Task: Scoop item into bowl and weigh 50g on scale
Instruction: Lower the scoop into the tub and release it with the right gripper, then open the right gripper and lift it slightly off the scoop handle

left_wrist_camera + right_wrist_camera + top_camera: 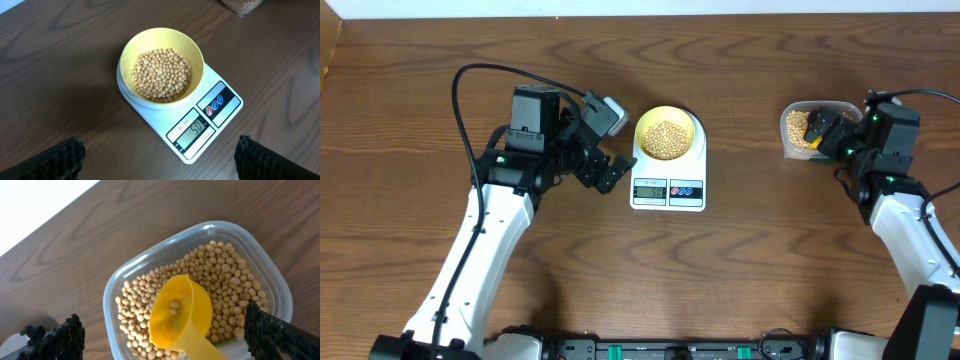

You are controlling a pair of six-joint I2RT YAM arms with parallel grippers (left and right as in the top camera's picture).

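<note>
On the dark brown wood-grain desk (740, 280), the white-shelled left arm (480, 250) and right arm (910, 230) reach away from the near edge, one on each side. The left tool (160, 152) hovers just left of the white rectangular digital kitchen scale (668, 180). Its black ridged fingers (55, 160) are spread wide apart and grip nothing. The scale sits mid-desk with its small grey display (194, 131) and small round buttons (215, 105) along the front edge; the dark digits look like 50. On the scale's farther part stands the small round pale-yellow bowl (197, 52), upright and about as wide as the scale. It holds a heap of small round tan-beige beans (161, 74) that covers its bottom and lies below the rim. Over to the right, well apart from the scale, the right tool (161, 330) hangs above a clear rounded-rectangular plastic container (117, 287), its fingers (57, 337) parted widely and touching nothing. Inside the container lie more of the same beans (225, 275). On them rests a yellow plastic long-handled scoop (180, 307), cup upward with a few beans in it, its handle running toward the tool between the parted fingers. Beyond the container the desk ends at a pale strip (640, 8).
</note>
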